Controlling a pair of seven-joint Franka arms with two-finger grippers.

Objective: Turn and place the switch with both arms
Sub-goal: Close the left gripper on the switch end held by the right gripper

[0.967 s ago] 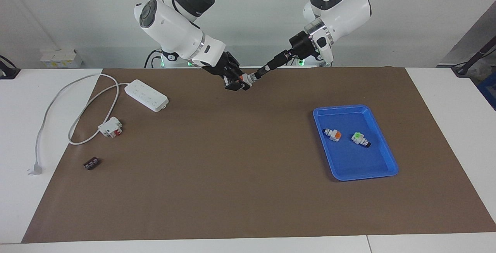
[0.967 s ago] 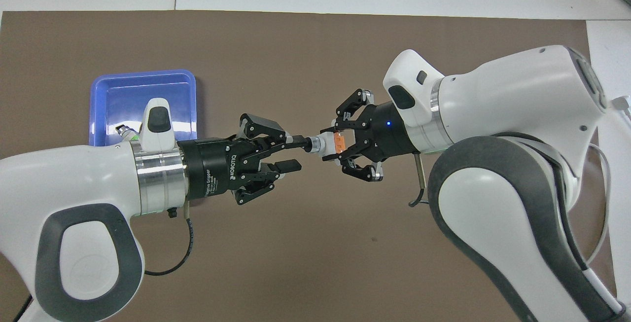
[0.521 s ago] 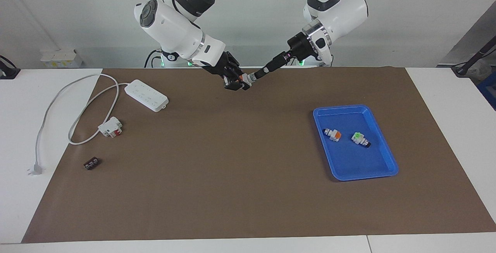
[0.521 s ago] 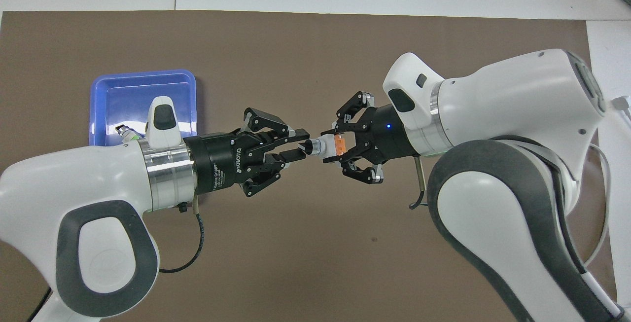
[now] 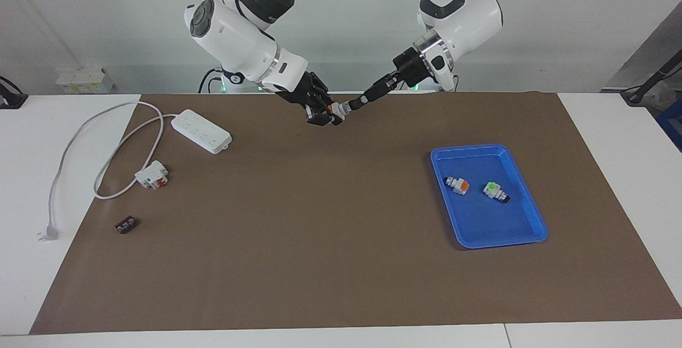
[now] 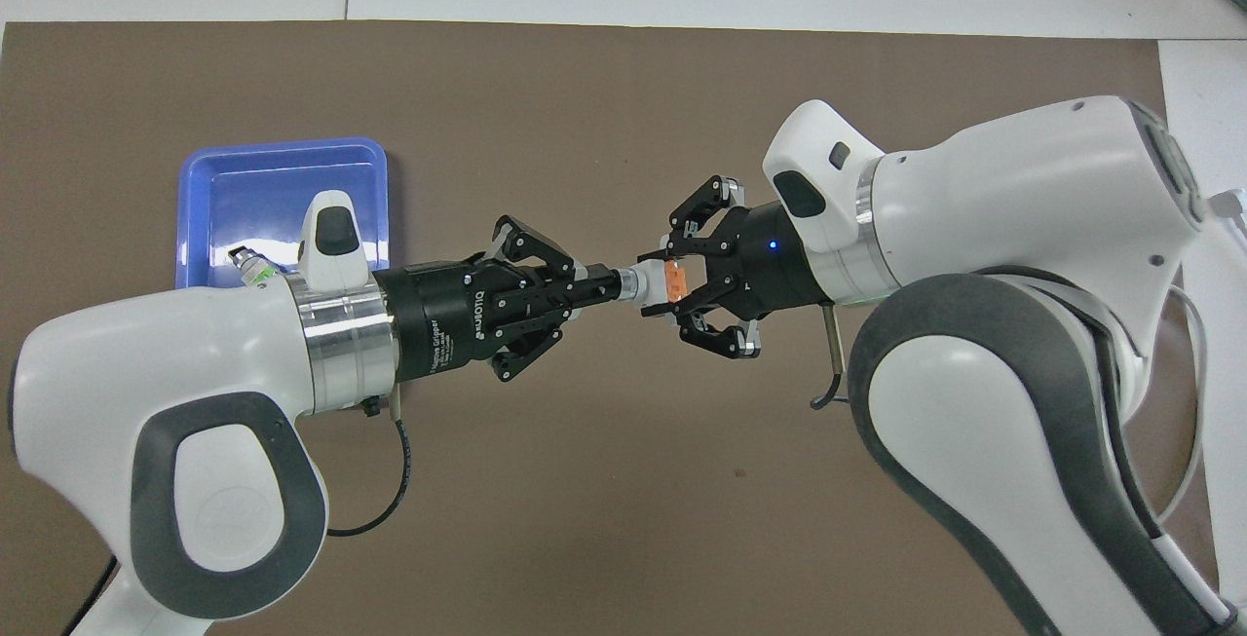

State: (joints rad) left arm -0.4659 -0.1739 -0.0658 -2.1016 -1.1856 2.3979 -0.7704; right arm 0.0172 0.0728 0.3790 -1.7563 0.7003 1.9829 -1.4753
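The switch (image 6: pixel 643 283), white with an orange face and a black knob, is held in the air over the middle of the brown mat; it also shows in the facing view (image 5: pixel 339 107). My right gripper (image 6: pixel 659 283) (image 5: pixel 329 113) is shut on its white body. My left gripper (image 6: pixel 604 285) (image 5: pixel 356 102) meets it head-on and is shut on the black knob. Two more switches lie in the blue tray (image 5: pixel 525 231): one with an orange face (image 5: pixel 458 184), one with a green face (image 5: pixel 495 191).
The blue tray (image 6: pixel 283 161) lies toward the left arm's end. Toward the right arm's end lie a white power strip (image 5: pixel 201 130) with its cable (image 5: pixel 69 145), a white block with red parts (image 5: pixel 152 174) and a tiny dark brown block (image 5: pixel 126 225).
My left gripper has rotated and its fingers, open around the knob a second ago, have shut on it. The right gripper has kept hold of the switch's body almost in place.
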